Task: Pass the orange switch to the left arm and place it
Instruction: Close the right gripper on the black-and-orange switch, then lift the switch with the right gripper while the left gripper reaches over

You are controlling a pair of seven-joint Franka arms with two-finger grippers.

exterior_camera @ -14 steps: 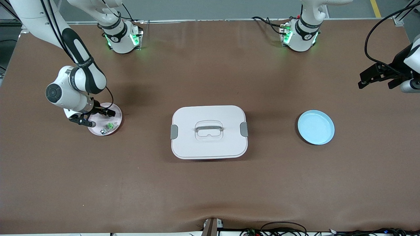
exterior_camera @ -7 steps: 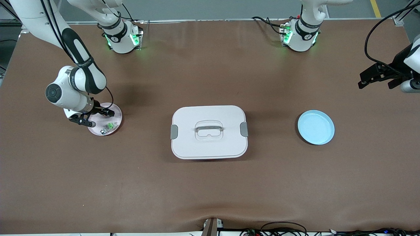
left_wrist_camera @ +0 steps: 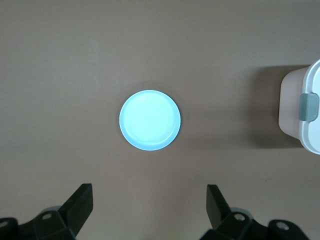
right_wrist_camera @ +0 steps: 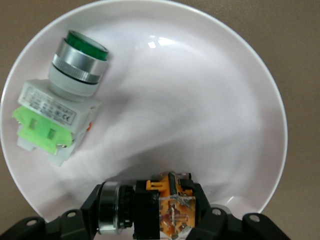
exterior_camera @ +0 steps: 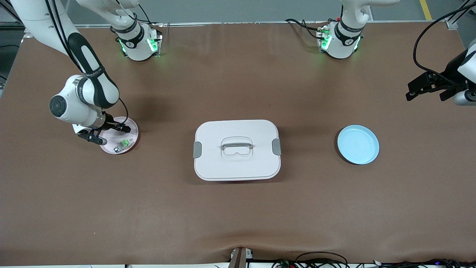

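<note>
In the right wrist view, the orange switch (right_wrist_camera: 160, 210) lies on its side on the white plate (right_wrist_camera: 210, 110), a black and orange body with a silver collar. My right gripper (right_wrist_camera: 150, 214) is shut on it, one finger at each end. From the front, the right gripper (exterior_camera: 108, 133) sits low over that plate (exterior_camera: 131, 131) at the right arm's end of the table. The white box (exterior_camera: 237, 149) stands mid-table. My left gripper (exterior_camera: 427, 87) hangs open in the air at the left arm's end, and its wrist view shows the left gripper (left_wrist_camera: 150, 210) with nothing between its fingers.
A green-and-silver switch (right_wrist_camera: 60, 115) lies on the same plate beside the held one, also seen as the green switch (exterior_camera: 126, 143) from the front. A light blue plate (exterior_camera: 358, 144) sits between the box and the left arm's end. The box's corner (left_wrist_camera: 305, 112) shows in the left wrist view.
The right gripper's jaws have closed on the orange switch on the plate, and the right arm's elbow has shifted slightly. The left arm has not moved.
</note>
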